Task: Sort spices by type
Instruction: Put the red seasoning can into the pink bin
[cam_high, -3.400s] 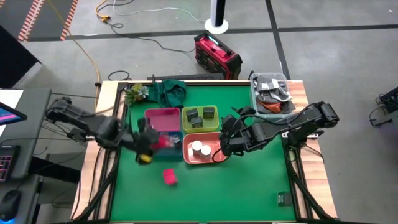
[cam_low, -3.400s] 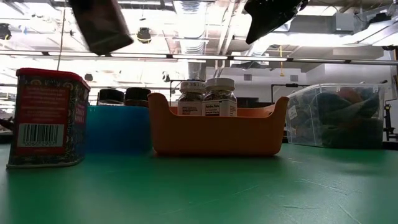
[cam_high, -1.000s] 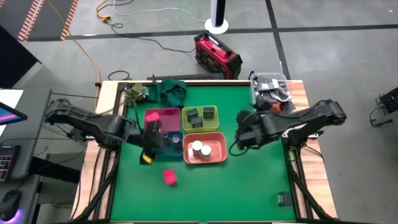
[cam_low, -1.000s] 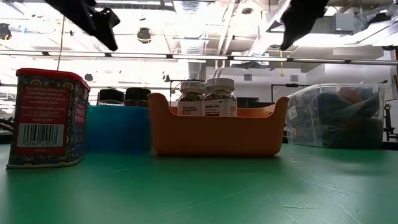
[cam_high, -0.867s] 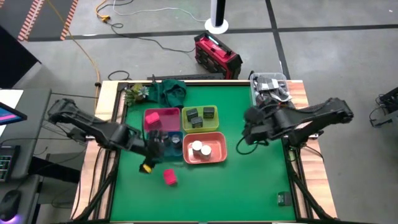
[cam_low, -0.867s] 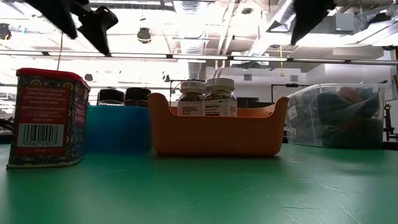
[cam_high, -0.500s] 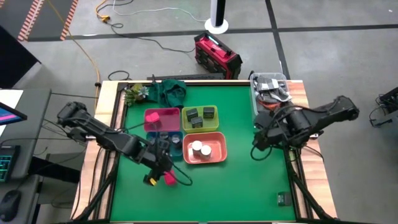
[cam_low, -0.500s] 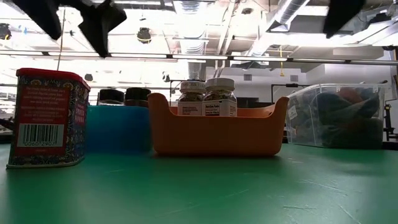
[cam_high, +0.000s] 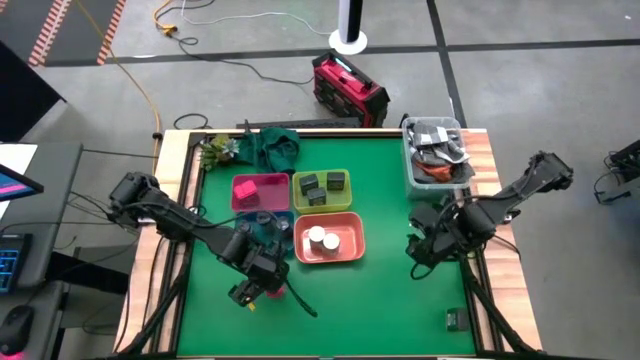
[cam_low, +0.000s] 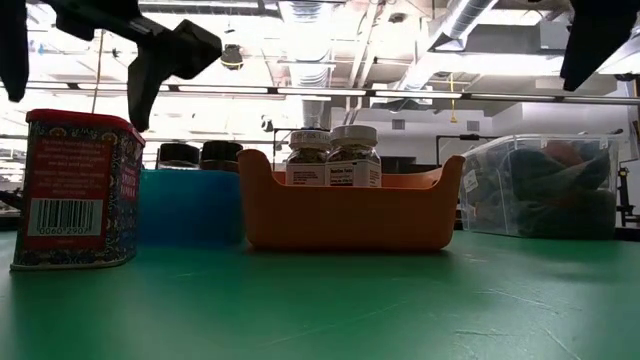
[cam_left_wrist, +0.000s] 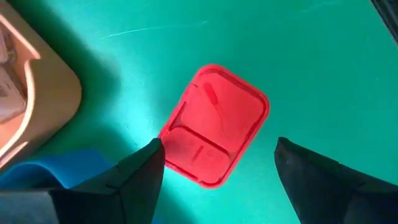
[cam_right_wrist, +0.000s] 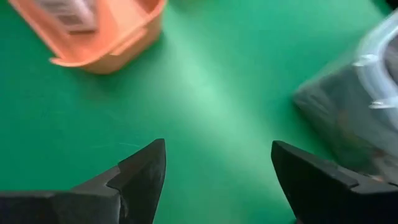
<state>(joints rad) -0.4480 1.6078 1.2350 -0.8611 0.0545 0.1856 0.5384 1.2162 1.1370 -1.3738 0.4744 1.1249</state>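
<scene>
One bright pink square packet (cam_left_wrist: 214, 124) stands upright on its base on the green table (cam_high: 380, 300), near the front; it shows at the left in the low view (cam_low: 75, 190) and is mostly hidden under the arm in the high view (cam_high: 274, 291). My left gripper (cam_left_wrist: 217, 168) hangs open right above it, one finger on each side of its top (cam_low: 85, 60), without touching. White-topped round jars (cam_low: 340, 155) stand in the orange bin (cam_high: 328, 240). Dark grey square jars (cam_high: 322, 184) sit in the yellow-green bin. My right gripper (cam_right_wrist: 217, 180) is open over bare table at the right (cam_high: 425, 245).
A pink bin (cam_high: 260, 190) and a blue bin (cam_low: 190, 205) holding grey round jars stand left of the orange bin. A clear tub of dark clutter (cam_high: 435, 150) sits at the far right corner. Green cloth (cam_high: 272, 146) lies at the far edge. Bare green table lies near and right.
My left gripper has moved from over the blue and pink bins toward the table's near edge and come down over the pink packet. My right gripper has drawn back from the orange bin toward the table's right and near side. The packet has stayed where it was.
</scene>
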